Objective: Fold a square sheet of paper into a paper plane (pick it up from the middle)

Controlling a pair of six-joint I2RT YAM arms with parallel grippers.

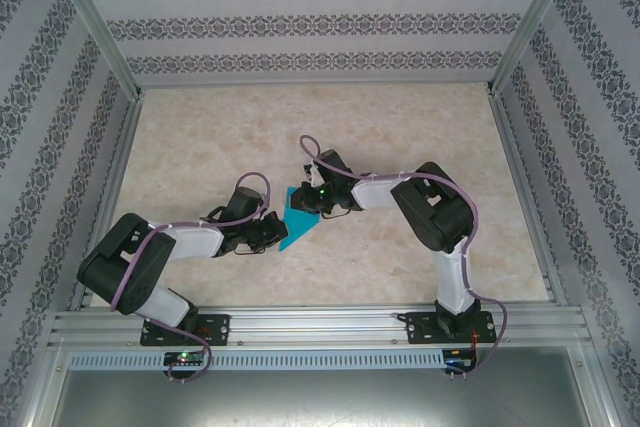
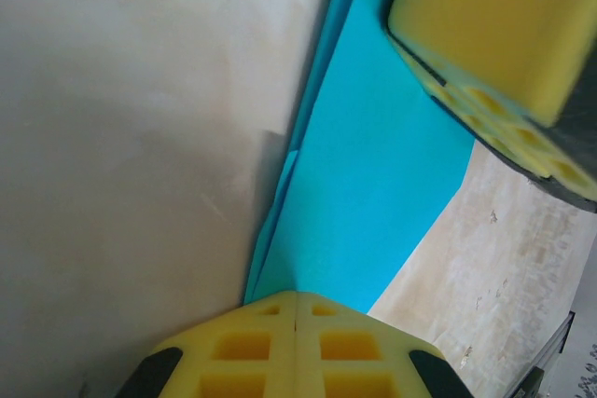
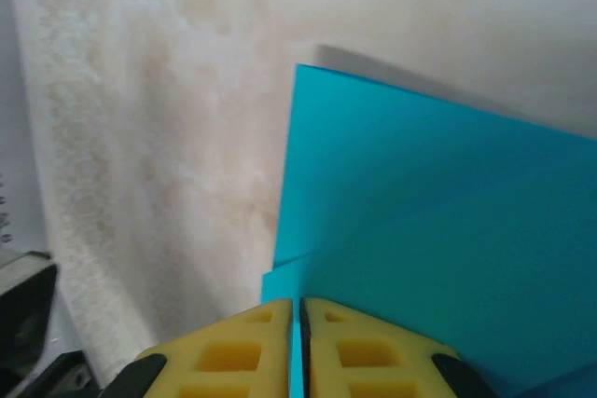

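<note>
The square sheet of paper [image 1: 298, 215] is teal-blue and folded into layers, lying mid-table between both arms. My left gripper [image 1: 268, 232] meets its left edge. In the left wrist view the yellow pads are pressed together at the gripper tip [image 2: 297, 297], and the layered paper [image 2: 373, 184] runs out from their seam. My right gripper [image 1: 318, 202] is part open over the paper's upper part. In the right wrist view a thin teal strip sits between the pads at the gripper tip [image 3: 300, 305], with the paper [image 3: 438, 202] spreading beyond. A right finger [image 2: 504, 53] shows in the left wrist view.
The tabletop [image 1: 400, 127] is pale marbled beige, walled by patterned panels and metal posts. An aluminium rail [image 1: 320, 332] carrying both arm bases runs along the near edge.
</note>
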